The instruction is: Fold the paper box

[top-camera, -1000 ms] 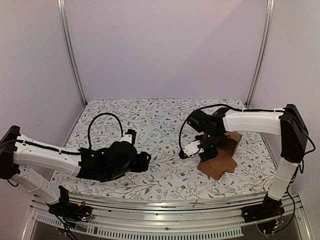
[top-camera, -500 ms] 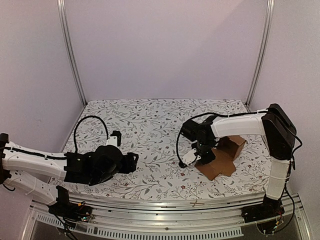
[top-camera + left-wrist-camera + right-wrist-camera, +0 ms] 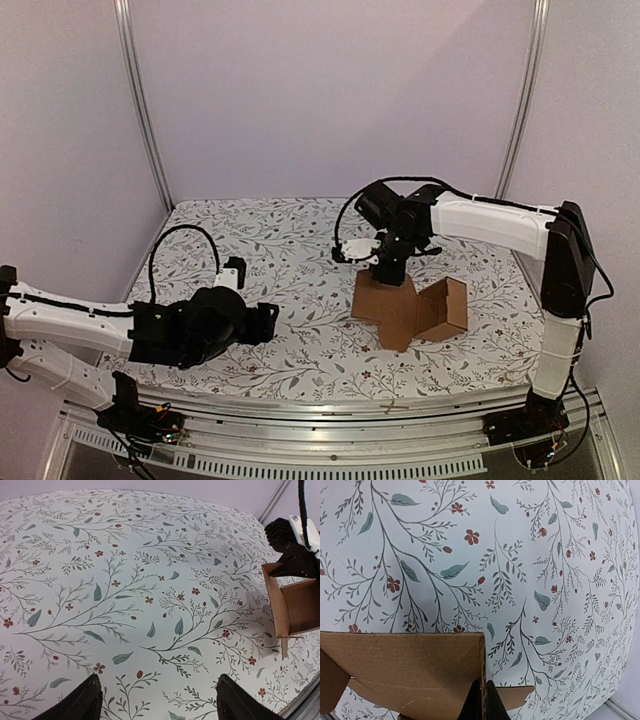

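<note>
My right jaws pinch the open lid of the paper box [image 3: 400,305]; it looks light, easily creased; left jaws wide, empty.

**Paper box** [image 3: 405,305]: plain brown cardboard, matt and faintly fibrous, with raw cut edges. Under the box lies the tablecloth [image 3: 290,250], a matt pale sheet printed with leaves and small red flowers, smooth and unwrinkled. My right gripper [image 3: 482,702], at the box's lid, and my left gripper [image 3: 157,705], well to the box's left, have matt black plastic fingers. My right arm shell [image 3: 490,222], behind the box, is smooth white plastic with a slight sheen. The frame rail [image 3: 330,425], in front of the box, is brushed silvery metal.
</note>
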Robot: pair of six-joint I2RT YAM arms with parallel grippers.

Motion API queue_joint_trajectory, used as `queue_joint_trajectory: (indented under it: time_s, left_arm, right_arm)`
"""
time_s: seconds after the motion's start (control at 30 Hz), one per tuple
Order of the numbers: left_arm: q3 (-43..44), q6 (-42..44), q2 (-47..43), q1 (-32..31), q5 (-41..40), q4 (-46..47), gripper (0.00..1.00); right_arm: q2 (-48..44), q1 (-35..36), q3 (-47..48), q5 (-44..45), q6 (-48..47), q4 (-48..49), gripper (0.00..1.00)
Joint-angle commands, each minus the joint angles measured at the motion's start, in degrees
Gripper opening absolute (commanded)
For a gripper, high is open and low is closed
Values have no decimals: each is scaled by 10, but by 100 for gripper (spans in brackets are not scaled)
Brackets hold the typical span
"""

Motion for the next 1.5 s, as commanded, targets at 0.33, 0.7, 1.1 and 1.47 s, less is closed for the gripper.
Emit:
queue_joint_trajectory:
  time_s: [0.33,0.7,1.1,1.47]
  left_arm:
    - [58,91,130,0,134,207,81]
    - [191,110,311,9,184,247,85]
    - [201,81,388,55,234,315,86]
    - [137,71,477,105,431,628,28]
  right_arm:
    - [-137,-161,-171,-232,412,222,0]
    - [-155,-174,-219,-277,438,243,0]
    - [-213,-179,-255,-289,435,256,0]
    - [-223,-179,-265,-296,431,256,0]
